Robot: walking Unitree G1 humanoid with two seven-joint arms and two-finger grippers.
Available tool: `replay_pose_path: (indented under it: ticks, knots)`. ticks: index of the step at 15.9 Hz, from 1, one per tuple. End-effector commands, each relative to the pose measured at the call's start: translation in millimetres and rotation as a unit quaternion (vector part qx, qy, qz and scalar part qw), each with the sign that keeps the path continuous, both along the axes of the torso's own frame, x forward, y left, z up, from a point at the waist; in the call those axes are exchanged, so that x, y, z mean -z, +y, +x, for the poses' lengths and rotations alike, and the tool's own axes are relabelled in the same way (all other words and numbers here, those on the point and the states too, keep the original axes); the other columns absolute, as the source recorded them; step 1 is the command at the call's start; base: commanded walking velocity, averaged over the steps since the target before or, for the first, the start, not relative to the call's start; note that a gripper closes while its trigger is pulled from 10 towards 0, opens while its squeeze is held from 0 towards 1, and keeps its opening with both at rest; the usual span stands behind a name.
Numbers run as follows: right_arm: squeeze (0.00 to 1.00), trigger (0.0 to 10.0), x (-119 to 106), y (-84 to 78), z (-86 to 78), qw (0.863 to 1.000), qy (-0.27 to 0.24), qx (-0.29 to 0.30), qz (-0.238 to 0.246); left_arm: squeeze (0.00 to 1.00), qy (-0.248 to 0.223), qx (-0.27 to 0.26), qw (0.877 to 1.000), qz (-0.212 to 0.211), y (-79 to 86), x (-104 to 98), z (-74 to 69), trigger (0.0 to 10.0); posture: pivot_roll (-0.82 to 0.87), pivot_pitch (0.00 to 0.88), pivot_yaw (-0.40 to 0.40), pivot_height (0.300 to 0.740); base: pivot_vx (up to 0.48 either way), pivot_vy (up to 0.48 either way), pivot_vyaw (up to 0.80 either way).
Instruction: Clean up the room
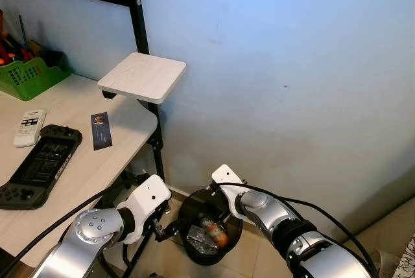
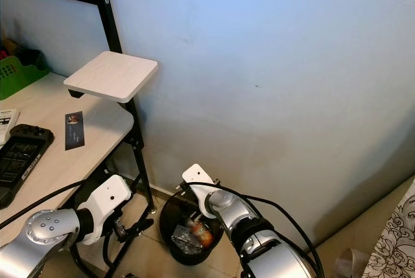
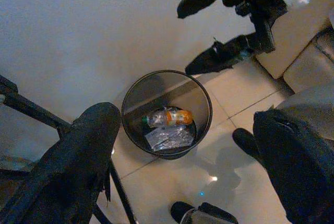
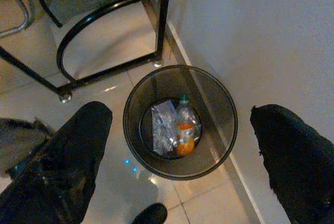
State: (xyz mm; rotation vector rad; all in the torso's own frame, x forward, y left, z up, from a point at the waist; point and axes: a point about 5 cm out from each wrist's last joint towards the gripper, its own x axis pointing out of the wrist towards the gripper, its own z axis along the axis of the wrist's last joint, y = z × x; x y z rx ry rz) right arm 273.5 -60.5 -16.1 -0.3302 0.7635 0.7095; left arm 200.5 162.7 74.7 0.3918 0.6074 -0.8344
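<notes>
You see one black mesh trash bin (image 4: 180, 122) on the tile floor, close to the wall. Inside it lies one plastic bottle with an orange label (image 4: 183, 130) and one crinkly clear wrapper (image 4: 163, 130) just beside it.

Your right gripper (image 4: 177, 151) hangs above the bin with its two fingers spread wide apart and nothing between them. In the head view the bottle lies at about 7 o'clock from that arm's wrist.

Your left gripper (image 3: 188, 151) is also up, but to the left of the bin, fingers wide apart and holding nothing.

On the desk (image 1: 123, 142) at 10 o'clock from the bin you have one game console (image 1: 40, 164), one white remote (image 1: 29, 127), one dark card (image 1: 101, 130) and one green basket (image 1: 32, 74).
</notes>
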Motion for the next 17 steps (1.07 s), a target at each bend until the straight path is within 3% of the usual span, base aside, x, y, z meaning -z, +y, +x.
replay_pose_path:
  ticks: [1, 3, 4, 6, 7, 9, 10, 12, 13, 17]
  knots:
    - [1.00, 10.0, -5.6, -1.9, 6.6, 1.000, -0.017, 0.011, 0.012, 0.00, -0.008, -0.006, 1.000, 0.001, 1.6, -1.6, 2.3, 10.0, 0.07, 0.000, -0.022, 0.740, 0.000, 0.000, 0.00]
    - [1.00, 10.0, -9.1, -6.3, 9.9, 0.998, -0.029, 0.033, 0.033, 0.00, -0.022, -0.033, 0.999, -0.015, 1.1, -3.5, 4.6, 10.0, 0.06, 0.000, -0.023, 0.740, 0.000, 0.000, 0.00]
    - [0.00, 10.0, -20.3, -18.2, 15.6, 0.992, -0.069, 0.075, 0.080, 0.00, -0.052, -0.096, 0.993, -0.042, -0.3, -8.7, 12.7, 10.0, 0.06, 0.000, -0.023, 0.740, 0.000, 0.000, 0.00]
    - [0.00, 10.0, -44.2, -42.3, 13.0, 0.971, -0.143, 0.139, 0.131, 0.00, -0.105, -0.170, 0.978, -0.057, -1.3, -15.7, 22.0, 10.0, 0.05, 0.000, -0.013, 0.740, 0.000, 0.000, 0.00]
    - [0.00, 10.0, -48.4, -46.3, 11.0, 0.967, -0.152, 0.150, 0.138, 0.00, -0.113, -0.181, 0.975, -0.056, -1.0, -16.1, 22.9, 10.0, 0.04, 0.000, -0.010, 0.740, 0.000, 0.000, 0.00]
    - [0.00, 10.0, -86.9, -79.1, -3.0, 0.930, -0.245, 0.219, 0.165, 0.00, -0.163, -0.238, 0.955, -0.075, -4.2, -24.5, 23.5, 10.0, 0.02, 0.000, 0.012, 0.740, 0.000, 0.000, 0.00]
    - [0.00, 10.0, -91.2, -82.3, -5.8, 0.926, -0.252, 0.223, 0.170, 0.00, -0.173, -0.248, 0.950, -0.077, -4.2, -26.3, 22.8, 10.0, 0.01, 0.000, 0.015, 0.740, 0.000, 0.000, 0.00]
    - [0.00, 10.0, -109.7, -92.1, -19.2, 0.906, -0.276, 0.254, 0.196, 0.00, -0.158, -0.283, 0.941, -0.099, -4.3, -26.5, 16.4, 10.0, 0.00, 0.000, 0.026, 0.740, 0.000, 0.000, 0.00]
    - [0.00, 10.0, -114.6, -95.4, -22.5, 0.898, -0.312, 0.261, 0.170, 0.00, -0.156, -0.290, 0.939, -0.103, -4.0, -26.1, 14.1, 10.0, -0.01, 0.000, 0.024, 0.740, 0.000, 0.000, 0.00]
    - [0.00, 10.0, -108.4, -89.4, -48.9, 0.911, -0.244, 0.274, 0.191, 0.00, -0.167, -0.300, 0.934, -0.100, -2.8, -26.5, 14.0, 10.0, 0.00, 0.000, 0.011, 0.740, 0.000, 0.000, 0.00]
